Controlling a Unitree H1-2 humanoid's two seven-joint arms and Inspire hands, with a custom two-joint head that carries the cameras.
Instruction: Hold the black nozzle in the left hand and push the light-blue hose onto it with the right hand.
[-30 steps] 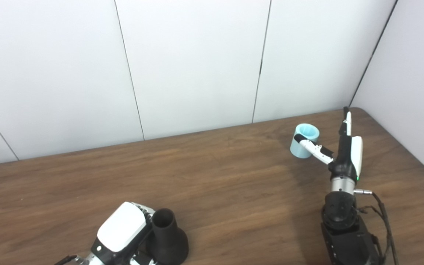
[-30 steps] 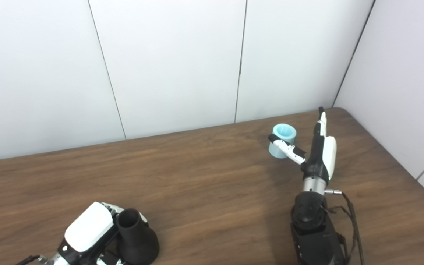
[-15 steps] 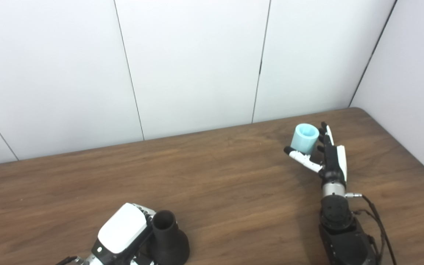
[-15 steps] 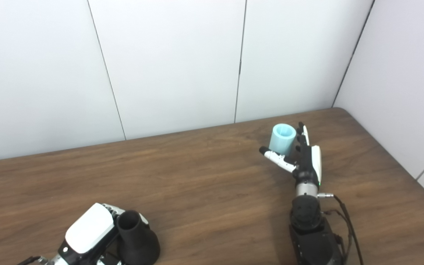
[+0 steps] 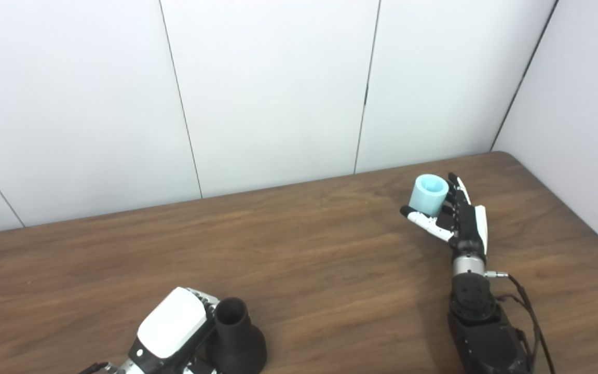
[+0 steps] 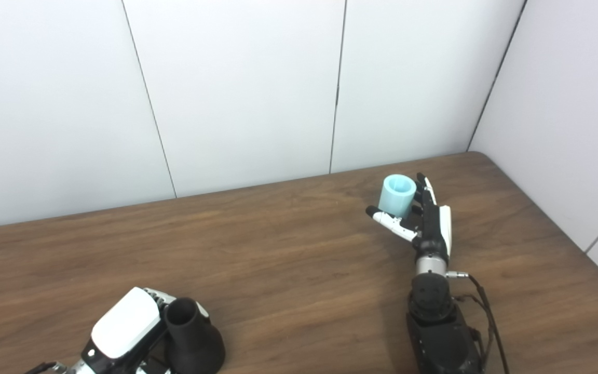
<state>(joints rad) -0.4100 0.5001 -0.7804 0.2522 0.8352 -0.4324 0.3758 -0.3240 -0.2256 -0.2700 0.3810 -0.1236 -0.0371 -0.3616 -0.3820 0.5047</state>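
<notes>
— What's on that long brown wood-grain table?

— Biggest task piece is the black flared nozzle, standing upright on its wide base at the table's near edge, narrow open mouth up. The left hand is pressed against its left side; whether the fingers wrap round it I cannot tell, they're hidden.

— And the hose?

— A short light-blue tube section near the table's far right corner, well apart from the nozzle. The right hand is open around it, fingers nearly straight along its right side, thumb under the front; it isn't held yet.

— How will it handle?

— Light, I'd guess, smooth-walled and slippery, perhaps stiff. Grip the middle of the wall, leaving the open end free. The nozzle looks rigid and heavier; hold it low on the flare.
</notes>
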